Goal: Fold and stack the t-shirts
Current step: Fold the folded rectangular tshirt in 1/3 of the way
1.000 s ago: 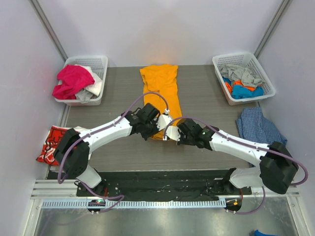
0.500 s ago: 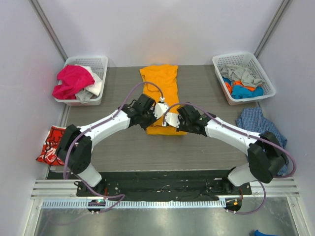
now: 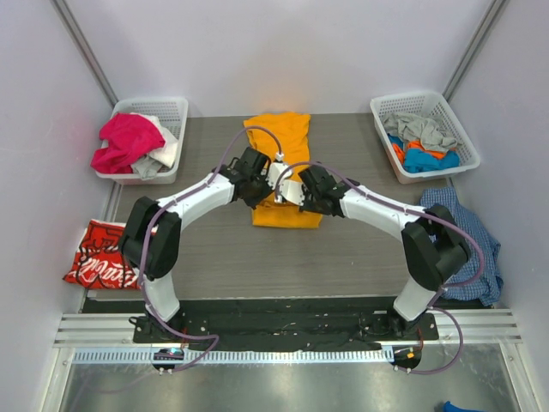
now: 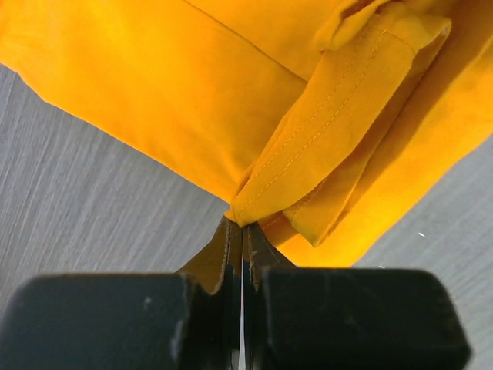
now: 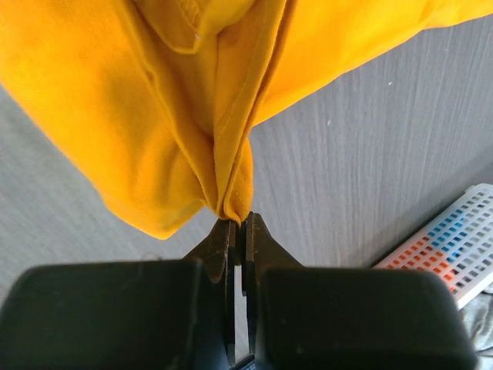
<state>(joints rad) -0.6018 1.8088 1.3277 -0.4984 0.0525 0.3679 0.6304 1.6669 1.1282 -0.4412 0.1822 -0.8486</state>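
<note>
The orange-yellow t-shirt (image 3: 283, 172) lies lengthwise in the middle of the table, its near end lifted and carried back over itself. My left gripper (image 3: 273, 182) is shut on a hemmed corner of it (image 4: 266, 196). Close beside it, my right gripper (image 3: 292, 190) is shut on the other hemmed corner (image 5: 235, 202). Both pinch the cloth at the fingertips, a little above the shirt's middle. A red t-shirt with white lettering (image 3: 101, 256) lies folded at the table's near left edge.
A white basket (image 3: 171, 112) at the back left holds pink and white clothes. Another white basket (image 3: 455, 116) at the back right holds grey, blue and orange clothes. A blue checked garment (image 3: 459, 232) lies at the right edge, partly under the right arm.
Both grippers have moved away from me toward the back of the table, carrying the orange shirt's near edge over the rest of it. The arms now stretch further out.
</note>
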